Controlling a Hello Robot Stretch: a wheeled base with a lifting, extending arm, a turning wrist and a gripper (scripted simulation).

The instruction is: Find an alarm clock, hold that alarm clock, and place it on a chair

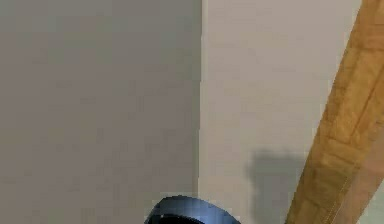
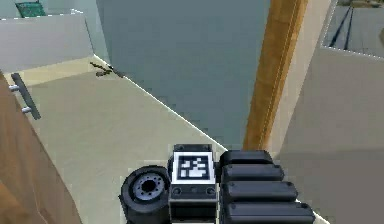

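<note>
The arm's dark stacked segments (image 2: 262, 186) lie at the arm side view's bottom edge, with a white square with black marks (image 2: 192, 166) beside them. Left of that sits the gripper's dark round body (image 2: 146, 193), low over the beige floor (image 2: 110, 125). Its far end cannot be made out, so I cannot tell whether it holds anything. In the forward view a wall corner stands close ahead, grey wall (image 1: 95, 100) on the left and cream wall (image 1: 265, 90) on the right.
A wooden door frame (image 1: 345, 130) leans along the forward view's right. In the arm side view a wooden door (image 2: 25, 170) with a grey handle (image 2: 24, 95) stands at the left. A wooden frame post (image 2: 272, 70) rises right of the middle. A small dark object (image 2: 105, 69) lies by the far wall.
</note>
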